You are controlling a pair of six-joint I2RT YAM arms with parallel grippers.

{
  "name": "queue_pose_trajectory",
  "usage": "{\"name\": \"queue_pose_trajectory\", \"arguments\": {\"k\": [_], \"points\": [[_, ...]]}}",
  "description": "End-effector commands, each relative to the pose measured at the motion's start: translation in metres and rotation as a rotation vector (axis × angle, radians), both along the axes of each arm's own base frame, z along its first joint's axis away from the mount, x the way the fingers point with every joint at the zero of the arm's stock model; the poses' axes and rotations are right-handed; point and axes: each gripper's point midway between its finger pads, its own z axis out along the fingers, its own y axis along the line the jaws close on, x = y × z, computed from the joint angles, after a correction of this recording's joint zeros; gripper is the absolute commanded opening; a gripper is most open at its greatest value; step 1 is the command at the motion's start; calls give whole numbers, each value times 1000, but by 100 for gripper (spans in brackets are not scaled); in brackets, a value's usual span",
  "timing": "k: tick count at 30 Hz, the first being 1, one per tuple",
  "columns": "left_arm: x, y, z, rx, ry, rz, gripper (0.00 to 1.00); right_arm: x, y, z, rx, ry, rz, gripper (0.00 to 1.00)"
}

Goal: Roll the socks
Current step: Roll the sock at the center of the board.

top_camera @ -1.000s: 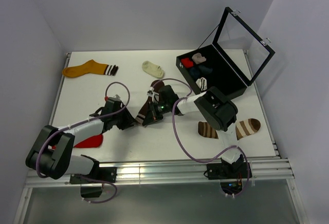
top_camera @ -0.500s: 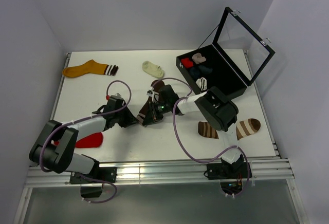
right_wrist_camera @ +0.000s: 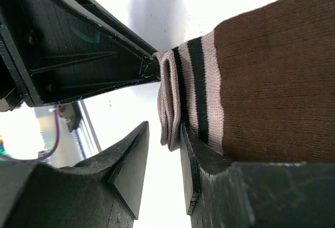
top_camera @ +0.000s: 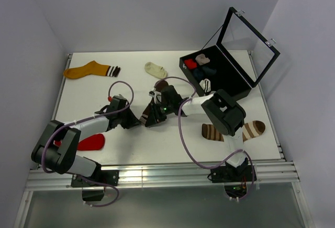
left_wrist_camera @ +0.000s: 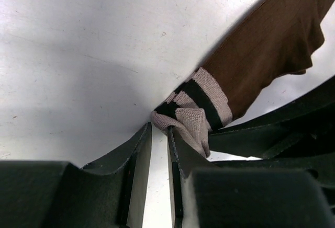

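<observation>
The dark brown sock (top_camera: 160, 87) lies at mid-table, its pale-striped cuff (left_wrist_camera: 201, 100) toward the arms. My left gripper (top_camera: 135, 119) has its jaws nearly together, and a corner of the cuff sits pinched at the fingertips (left_wrist_camera: 159, 129). My right gripper (top_camera: 148, 117) is open. The cuff's folded edge (right_wrist_camera: 170, 100) hangs into the gap between its jaws (right_wrist_camera: 165, 134), and one finger lies under the cuff. The two grippers meet tip to tip at the cuff. The red sock (top_camera: 91, 142) lies by the left arm. The cream ankle sock (top_camera: 156, 70) lies at the back.
An orange sock (top_camera: 86, 70) lies at the back left. A brown-and-cream striped sock (top_camera: 235, 131) lies at the front right. An open black case (top_camera: 236, 86) holding several rolled socks stands at the back right, lid up.
My left gripper has moved a little right and forward, up to the cuff. My right gripper has stayed at the cuff.
</observation>
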Motion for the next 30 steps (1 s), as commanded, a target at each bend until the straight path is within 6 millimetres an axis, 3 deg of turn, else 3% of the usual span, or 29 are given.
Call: {"name": "queue_pose_trajectory", "arguments": {"k": [1,7,13,17,22,25,26,30], "points": [[-1,8,-9,51,38,29,25,11,-10,-13,-124,-97,-39,39],[3,2,-3,26,33,23,25,14,-14,-27,-235,-196,-44,38],[8,-4,6,0,17,15,23,13,-18,-38,-305,-231,-53,23],[12,-8,12,-20,1,9,22,8,-15,-38,-289,-201,-37,1],[16,-9,24,-36,-32,13,22,-3,-4,-24,-179,-61,-27,0],[18,-8,34,-35,-60,15,28,-1,0,-12,-116,6,-27,0],[17,-7,35,-28,-67,15,36,0,-1,-12,-113,29,-28,0],[15,2,42,1,-106,22,48,1,2,-4,-64,112,-28,0]]}}
